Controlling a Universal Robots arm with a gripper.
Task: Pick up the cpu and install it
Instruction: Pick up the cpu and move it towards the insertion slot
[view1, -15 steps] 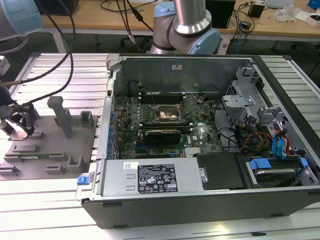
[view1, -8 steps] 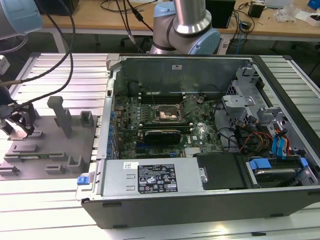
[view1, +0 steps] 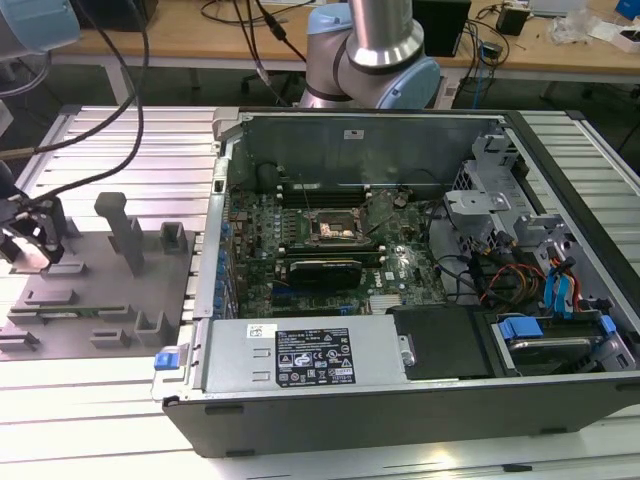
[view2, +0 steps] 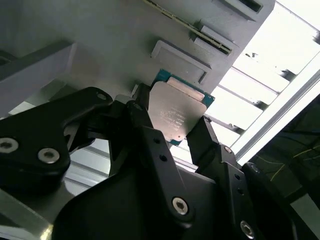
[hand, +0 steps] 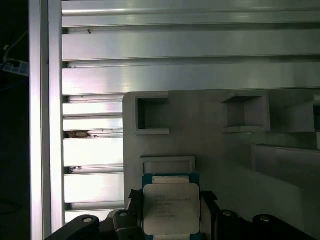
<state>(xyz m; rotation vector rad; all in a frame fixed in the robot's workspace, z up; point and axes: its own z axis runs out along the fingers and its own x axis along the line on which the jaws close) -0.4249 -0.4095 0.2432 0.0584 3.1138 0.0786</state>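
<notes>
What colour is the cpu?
The cpu is silvery white with a teal rim, clearest in the second wrist view.

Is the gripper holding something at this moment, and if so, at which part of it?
Yes. The gripper holds the cpu by two opposite side edges, one finger on each side; its silvery top is not covered.

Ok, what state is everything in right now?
cpu, gripped at opposite edges, over the tray
end effector, shut on the cpu
tray, lying flat
socket, looks empty
case, side panel off
</notes>
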